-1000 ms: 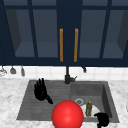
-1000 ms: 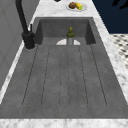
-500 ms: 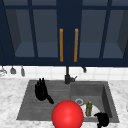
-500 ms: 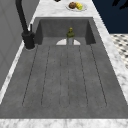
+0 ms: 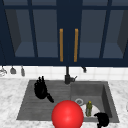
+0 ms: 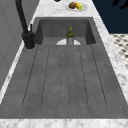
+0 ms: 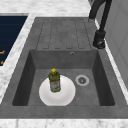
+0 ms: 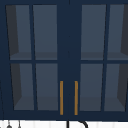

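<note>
Front view: wall cabinet (image 5: 67, 32) spans the top, dark blue, glass doors, two orange handles (image 5: 68, 45) side by side at centre. Below it, grey sink (image 5: 30, 110) set in a marble counter (image 5: 10, 100), ribbed drainboard on the left, basin on the right. Black faucet (image 5: 67, 76) stands at the back edge between the two.

Red ball (image 5: 67, 115) sits low in the picture in front of the sink, near the middle, round and plain; what it rests on cannot be told.

White plate (image 7: 65, 96) lies flat on the basin floor, beside the drain (image 7: 82, 80). A green bottle (image 7: 54, 81) with a yellow cap stands upright on the plate.

Left hand (image 5: 40, 88) hangs over the drainboard, fingers straight and pointing up, thumb angled out to the lower right, holding nothing. Right hand (image 5: 102, 119) sits at the basin's front right corner, just beside the plate and near the bottle; it reads as a dark rounded shape, so whether its fingers are curled or spread cannot be told.

Against the pictures from half a second and a second ago: the left hand has moved slightly up. Right hand, ball, bottle and plate keep the same places. Judged from that, the left hand is moving slowly, the bottle not yet touched.

Small items: hooks with utensils (image 5: 12, 70) on the tiled wall at left; a dish of fruit (image 6: 76, 5) on the far counter in the left side view.
</note>
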Controlling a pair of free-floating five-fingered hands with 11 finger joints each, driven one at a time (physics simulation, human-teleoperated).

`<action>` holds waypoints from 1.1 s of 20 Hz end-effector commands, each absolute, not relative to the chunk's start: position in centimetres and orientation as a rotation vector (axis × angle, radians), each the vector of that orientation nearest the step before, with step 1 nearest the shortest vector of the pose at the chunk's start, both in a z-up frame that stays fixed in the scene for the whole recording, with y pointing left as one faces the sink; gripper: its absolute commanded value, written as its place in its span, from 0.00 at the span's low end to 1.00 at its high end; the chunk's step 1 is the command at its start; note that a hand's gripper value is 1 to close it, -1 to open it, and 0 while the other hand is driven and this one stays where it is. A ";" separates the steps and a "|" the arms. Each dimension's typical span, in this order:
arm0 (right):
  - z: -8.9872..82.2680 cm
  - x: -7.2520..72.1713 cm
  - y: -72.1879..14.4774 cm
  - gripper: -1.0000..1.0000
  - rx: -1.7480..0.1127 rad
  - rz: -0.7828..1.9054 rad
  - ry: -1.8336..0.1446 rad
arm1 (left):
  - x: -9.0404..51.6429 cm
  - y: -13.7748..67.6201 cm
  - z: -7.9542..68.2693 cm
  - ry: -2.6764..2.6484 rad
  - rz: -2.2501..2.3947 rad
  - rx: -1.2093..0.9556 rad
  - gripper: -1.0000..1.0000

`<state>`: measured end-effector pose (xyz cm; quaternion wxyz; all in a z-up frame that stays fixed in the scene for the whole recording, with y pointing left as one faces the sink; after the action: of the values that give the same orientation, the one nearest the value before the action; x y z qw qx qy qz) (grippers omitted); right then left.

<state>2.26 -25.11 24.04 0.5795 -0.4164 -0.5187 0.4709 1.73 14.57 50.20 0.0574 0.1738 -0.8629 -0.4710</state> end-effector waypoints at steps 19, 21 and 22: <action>24.0 2.3 -25.1 0.50 -0.974 1.101 -1.213 | 2.0 12.8 51.8 -2.687 -1.208 0.624 0.00; 24.0 2.3 -25.1 0.50 -0.974 1.101 -1.213 | 0.8 12.3 51.9 -2.581 -1.405 0.614 0.00; 24.0 2.3 -25.1 0.50 -0.974 1.101 -1.213 | 2.5 13.3 51.7 -2.644 -1.343 0.531 0.00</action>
<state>2.26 -25.11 24.04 0.5795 -0.4164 -0.5187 0.4709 1.71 12.82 51.80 0.0604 0.1801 -0.8702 -0.4546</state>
